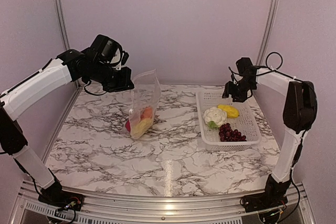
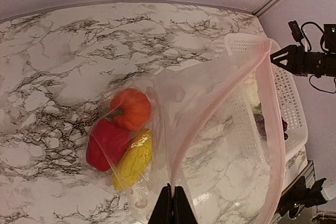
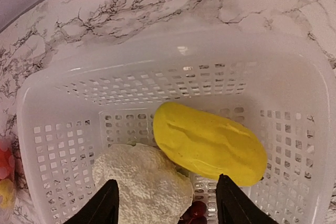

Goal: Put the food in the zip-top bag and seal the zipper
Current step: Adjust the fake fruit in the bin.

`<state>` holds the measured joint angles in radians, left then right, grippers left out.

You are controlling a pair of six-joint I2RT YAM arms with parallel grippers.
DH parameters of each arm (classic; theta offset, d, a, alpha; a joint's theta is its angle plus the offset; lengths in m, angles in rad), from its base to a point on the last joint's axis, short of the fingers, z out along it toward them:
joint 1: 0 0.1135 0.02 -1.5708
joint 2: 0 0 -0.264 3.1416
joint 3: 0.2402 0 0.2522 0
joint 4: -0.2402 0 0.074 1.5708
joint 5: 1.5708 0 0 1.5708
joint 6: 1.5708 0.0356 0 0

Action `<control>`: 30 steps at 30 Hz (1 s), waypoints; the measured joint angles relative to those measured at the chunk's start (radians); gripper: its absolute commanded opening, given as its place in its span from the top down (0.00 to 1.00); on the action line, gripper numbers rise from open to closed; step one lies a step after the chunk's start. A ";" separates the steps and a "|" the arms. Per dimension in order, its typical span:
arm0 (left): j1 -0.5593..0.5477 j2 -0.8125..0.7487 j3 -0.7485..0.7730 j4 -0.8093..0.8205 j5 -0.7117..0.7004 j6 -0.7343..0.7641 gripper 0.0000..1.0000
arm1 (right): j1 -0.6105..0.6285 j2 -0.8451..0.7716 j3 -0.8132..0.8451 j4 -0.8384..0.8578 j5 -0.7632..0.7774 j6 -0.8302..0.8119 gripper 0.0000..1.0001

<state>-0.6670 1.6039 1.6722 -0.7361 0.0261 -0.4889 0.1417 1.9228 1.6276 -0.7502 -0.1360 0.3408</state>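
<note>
Below the right gripper, jaws spread and empty, in the white basket: yellow piece, long axis slanting nearly along the jaw line, just beside the cauliflower; probably calls for a wrist turn. Across the desk, pinched in the left gripper by its mouth edge: zip-top bag, hanging, red pepper and orange fruit inside.

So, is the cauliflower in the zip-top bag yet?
No, the cauliflower lies in the white lattice basket, beside the yellow piece.
</note>
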 measured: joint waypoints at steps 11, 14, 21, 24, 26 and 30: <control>0.000 0.000 0.000 0.001 0.001 0.000 1.00 | -0.016 0.156 0.085 -0.006 0.013 -0.058 0.31; 0.000 0.000 0.000 0.002 0.001 0.000 1.00 | -0.016 0.183 0.101 -0.006 0.014 -0.076 0.31; 0.000 0.000 0.000 0.001 0.008 0.000 1.00 | -0.016 0.199 0.112 -0.005 0.016 -0.101 0.31; 0.000 0.000 0.000 0.002 0.011 0.000 1.00 | -0.017 0.184 0.081 0.007 0.010 -0.101 0.30; 0.000 0.000 0.000 0.002 0.016 0.000 1.00 | -0.018 0.160 0.039 0.008 0.000 -0.094 0.30; 0.000 0.002 0.000 0.002 0.022 0.000 1.00 | -0.018 0.113 -0.049 -0.003 -0.025 -0.078 0.30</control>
<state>-0.6670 1.6058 1.6722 -0.7341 0.0479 -0.4885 0.1242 2.0361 1.5787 -0.7528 -0.1608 0.2626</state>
